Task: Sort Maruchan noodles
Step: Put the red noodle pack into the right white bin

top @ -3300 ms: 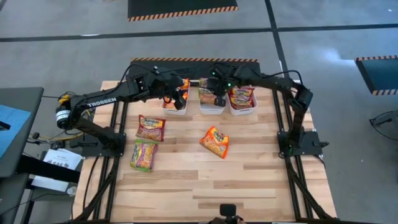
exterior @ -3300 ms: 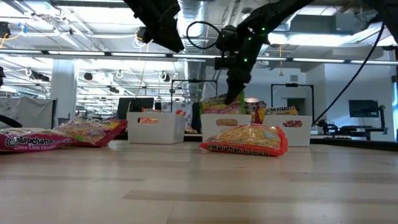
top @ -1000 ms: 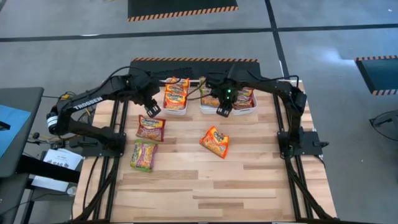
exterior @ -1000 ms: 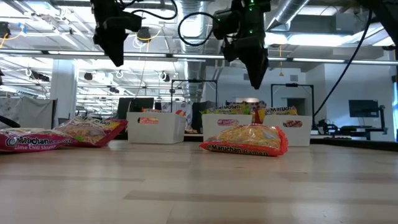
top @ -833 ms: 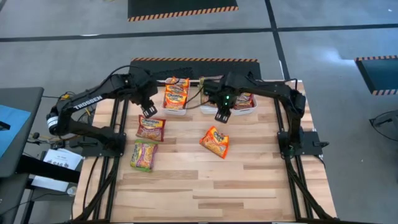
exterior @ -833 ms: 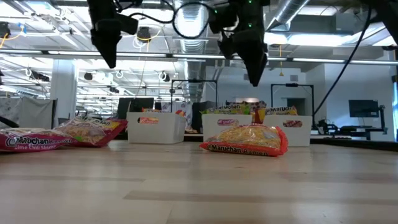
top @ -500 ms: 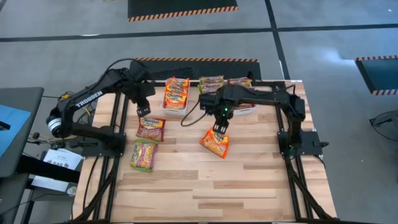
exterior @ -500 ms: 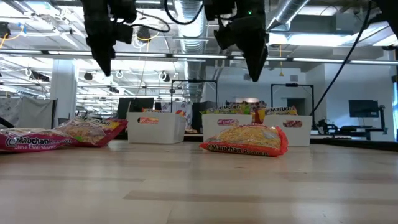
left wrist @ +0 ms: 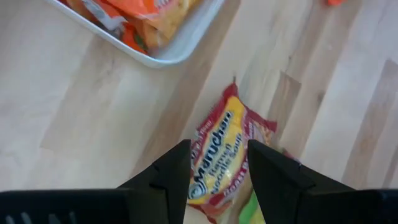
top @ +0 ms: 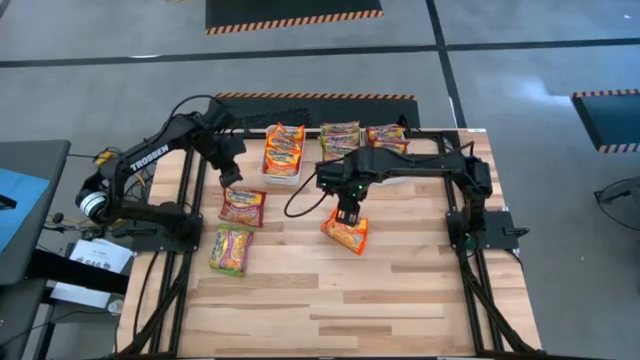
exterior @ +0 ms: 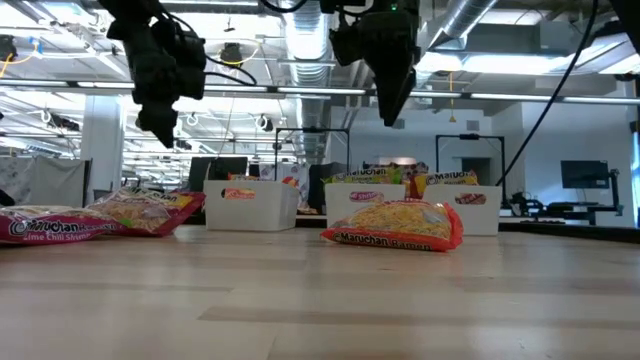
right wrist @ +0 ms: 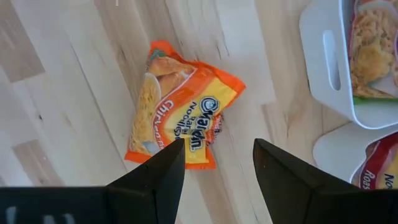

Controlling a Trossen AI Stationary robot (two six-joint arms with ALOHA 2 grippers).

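Maruchan noodles, the flat crinkly yellow-printed plastic packets, are mostly sorted: you have them heaped in three white plastic bins (top: pixel 283 176) at the wooden surface's (top: pixel 400 290) far edge. Three remain loose nearer than the bins: an orange packet (top: pixel 346 230), a red-edged packet (top: pixel 243 205) and a green-pink packet (top: pixel 231 249). Your right end effector (top: pixel 349 211) hangs open and empty over the orange one; your left end effector (top: pixel 231 179), open and empty too, hangs over the back left edge of the red-edged one. Only the wrist views show you the gaps between the jaws; the low view shows height above the surface.

We read "TROSSEN" on the left arm (top: pixel 148 157), "Maruchan Ramen" on the orange packet (exterior: pixel 396 225) mid-table, and "Maruchan Ramen Noodle Soup" on the red packet (left wrist: pixel 222 158) at left.
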